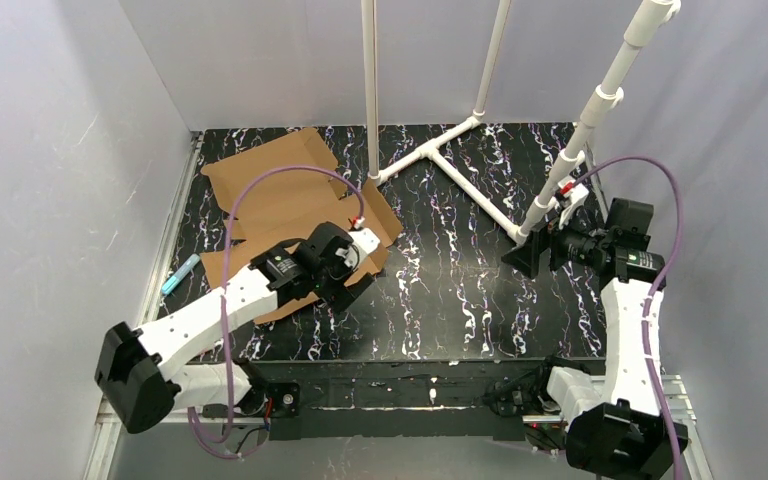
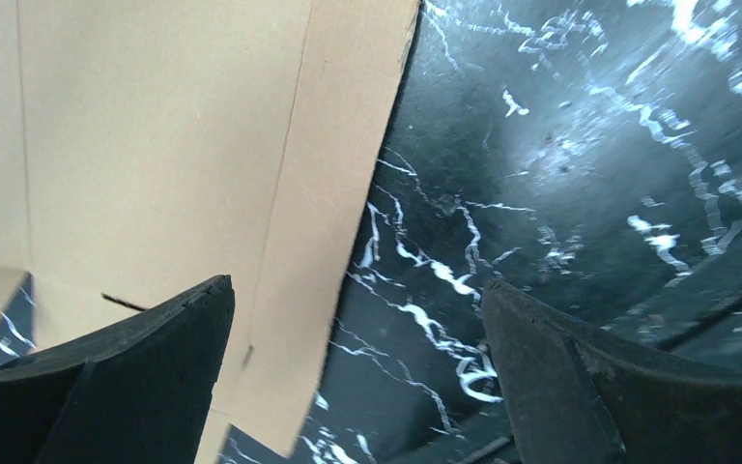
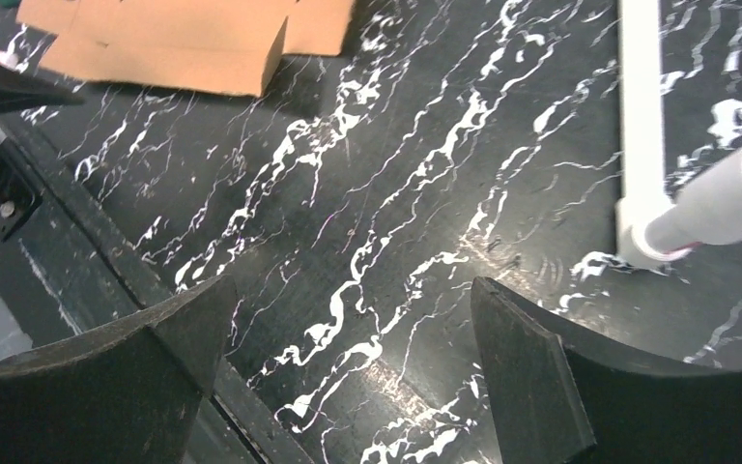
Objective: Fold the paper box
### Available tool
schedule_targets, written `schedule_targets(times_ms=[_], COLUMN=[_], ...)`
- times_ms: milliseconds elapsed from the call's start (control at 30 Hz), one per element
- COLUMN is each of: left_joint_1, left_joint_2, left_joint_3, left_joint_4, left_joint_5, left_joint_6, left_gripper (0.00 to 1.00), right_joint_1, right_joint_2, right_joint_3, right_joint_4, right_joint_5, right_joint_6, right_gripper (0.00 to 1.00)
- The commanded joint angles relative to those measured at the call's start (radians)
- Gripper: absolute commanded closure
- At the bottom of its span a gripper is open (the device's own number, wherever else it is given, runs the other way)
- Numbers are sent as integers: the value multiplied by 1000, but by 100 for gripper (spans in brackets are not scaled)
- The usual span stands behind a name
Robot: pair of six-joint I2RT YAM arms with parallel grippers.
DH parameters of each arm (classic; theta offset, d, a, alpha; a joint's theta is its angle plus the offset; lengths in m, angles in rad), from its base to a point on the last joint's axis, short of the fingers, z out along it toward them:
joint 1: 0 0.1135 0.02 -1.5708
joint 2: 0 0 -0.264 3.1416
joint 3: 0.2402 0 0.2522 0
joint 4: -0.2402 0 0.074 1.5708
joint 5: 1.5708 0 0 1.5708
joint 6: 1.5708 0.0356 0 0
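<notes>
The paper box (image 1: 285, 190) is a flat, unfolded brown cardboard sheet on the left half of the black marbled table. My left gripper (image 1: 345, 285) hangs open over its near right edge, partly hiding it. In the left wrist view the cardboard (image 2: 184, 164) fills the upper left, its edge running between the open fingers; my left gripper (image 2: 357, 338) holds nothing. My right gripper (image 1: 525, 258) is open and empty at the right, far from the box. In the right wrist view the cardboard (image 3: 174, 39) lies at the top left, well beyond my right gripper (image 3: 348, 338).
A white PVC pipe frame (image 1: 465, 175) stands at the back middle and right, with upright poles and a base bar (image 3: 638, 106) on the table. A light blue pen-like object (image 1: 180, 273) lies at the table's left edge. Grey walls enclose the table.
</notes>
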Motion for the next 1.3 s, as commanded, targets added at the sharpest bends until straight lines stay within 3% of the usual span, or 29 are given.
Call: schedule_targets(times_ms=[0, 167, 300, 500, 733, 1133, 1200, 1267], left_joint_1=[-6, -5, -6, -6, -10, -47, -48, -54], left_joint_2=[22, 88, 169, 262, 306, 344, 361, 379], left_joint_3=[-76, -147, -198, -190, -207, -269, -289, -283], left_joint_4=[207, 355, 493, 507, 511, 591, 639, 644], left_joint_5=[-30, 45, -42, -69, -114, -226, -272, -312], left_joint_6=[298, 350, 381, 391, 404, 457, 486, 494], left_gripper=[0, 1, 4, 25, 38, 48, 56, 77], right_joint_1=[-6, -6, -6, -6, -6, -6, -6, -6], right_joint_2=[4, -26, -39, -44, -59, -62, -63, -66], right_joint_3=[-86, -193, -225, -226, -226, -221, -220, -216], right_joint_4=[94, 183, 209, 213, 213, 208, 205, 194], right_joint_5=[-132, -137, -116, -117, -120, -116, -118, -118], right_joint_6=[-109, -105, -100, -100, -100, -102, -103, -112], right_gripper=[0, 0, 0, 0, 0, 0, 0, 0])
